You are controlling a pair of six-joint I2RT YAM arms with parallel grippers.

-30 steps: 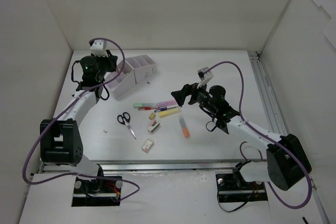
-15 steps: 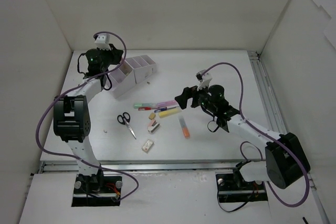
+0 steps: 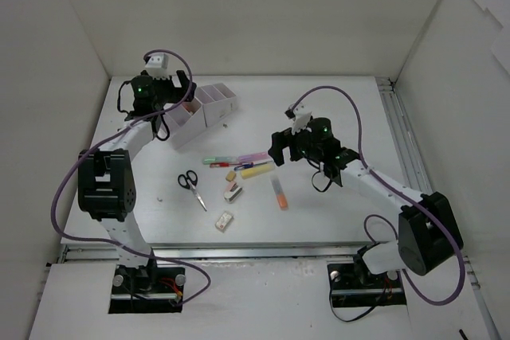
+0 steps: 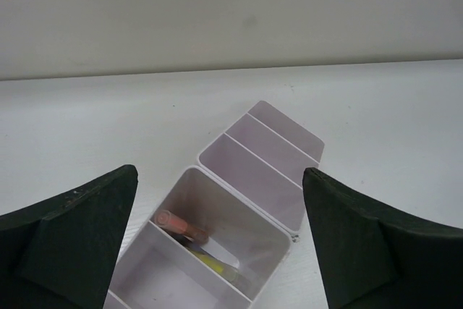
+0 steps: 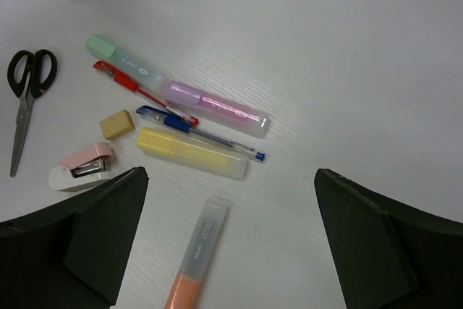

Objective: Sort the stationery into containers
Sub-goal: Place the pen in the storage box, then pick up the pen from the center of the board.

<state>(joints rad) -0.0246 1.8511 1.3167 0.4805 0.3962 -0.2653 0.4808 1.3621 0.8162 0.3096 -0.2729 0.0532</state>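
Note:
The containers, a pale lilac organizer [image 3: 209, 107] with stepped compartments [image 4: 283, 127], stand at the back left. One compartment holds an orange-capped pen [image 4: 181, 226] and a yellow highlighter [image 4: 217, 264]. My left gripper [image 3: 180, 93] hovers open above it [image 4: 221, 240], holding nothing. On the table lie the stationery: an orange highlighter [image 5: 195, 258], a yellow highlighter [image 5: 192, 152], a blue pen [image 5: 199, 132], a pink highlighter [image 5: 217, 108], a green highlighter [image 5: 124, 58], a red pen [image 5: 141, 92] and scissors [image 5: 25, 99]. My right gripper [image 5: 231, 244] is open above the orange highlighter [image 3: 279, 193].
A beige eraser [image 5: 116, 124] and a pink-and-white stapler [image 5: 79, 168] lie left of the yellow highlighter. A small white block [image 3: 224, 220] sits nearer the front edge. White walls enclose the table on three sides.
My left gripper has swung over the organizer and gone from shut to open. The right gripper has moved slightly lower, staying open.

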